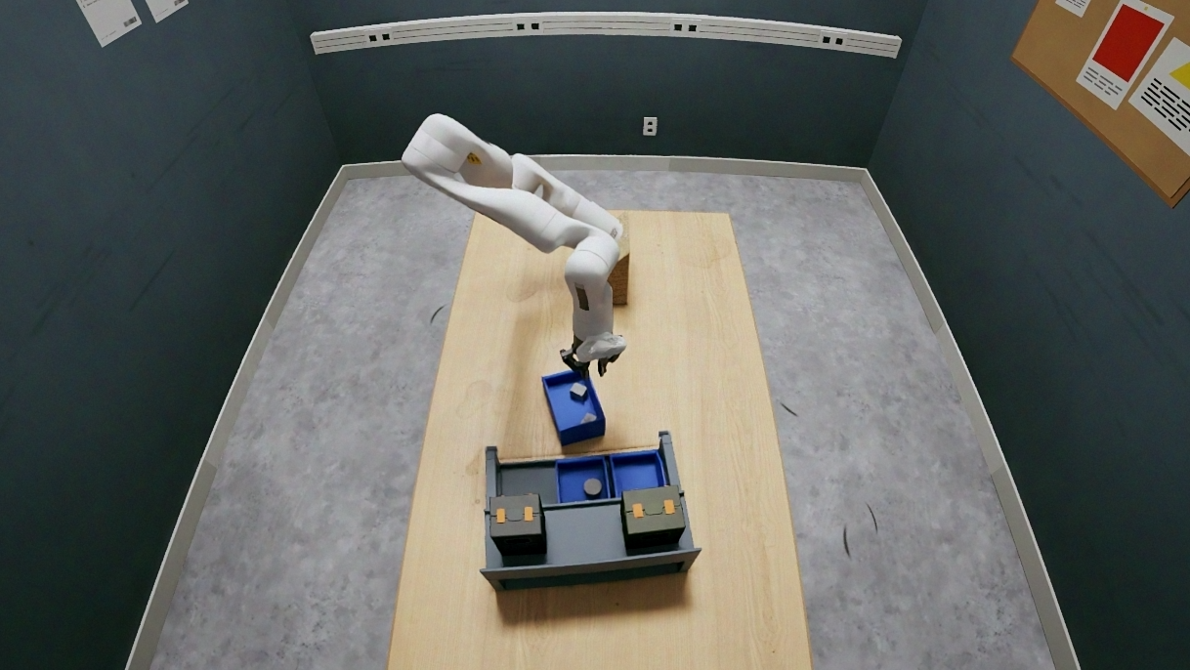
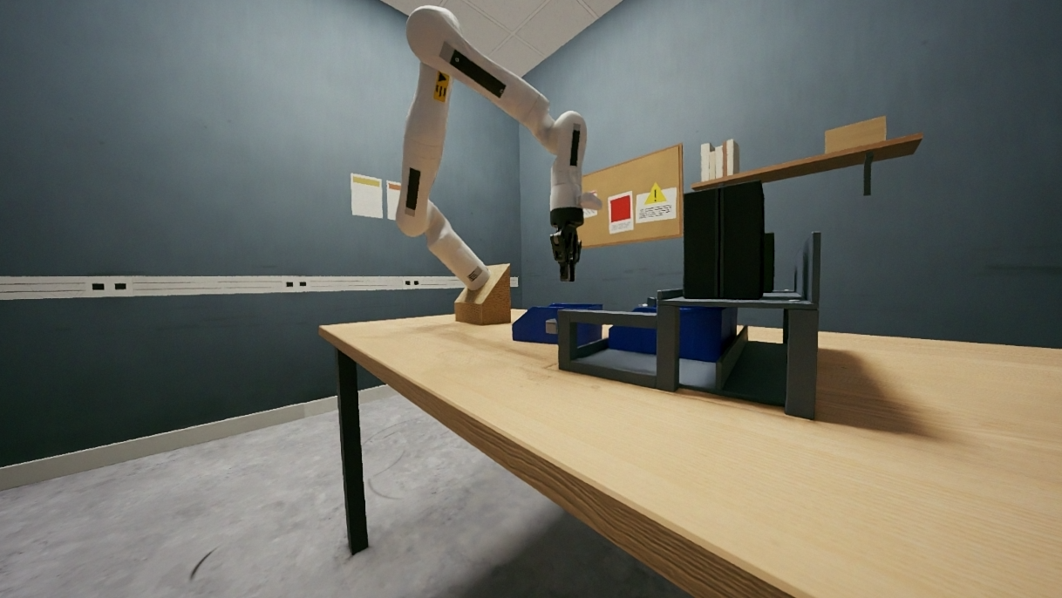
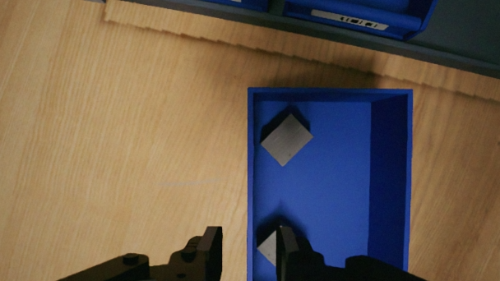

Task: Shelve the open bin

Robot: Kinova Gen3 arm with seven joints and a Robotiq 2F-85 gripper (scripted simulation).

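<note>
On the desk (image 1: 691, 332) we saw the grey shelf (image 1: 586, 569) at the near end, with two blue bins (image 1: 612, 476) in its row and a gap at the left. The open bin (image 1: 556, 416) lay on the desk just beyond the shelf, apart from it, with two grey parts (image 3: 286, 140) inside. Our end effector (image 3: 248, 248) hung above the far end of this bin, its fingers narrowed but grasping nothing, one on each side of the bin's left wall.
</note>
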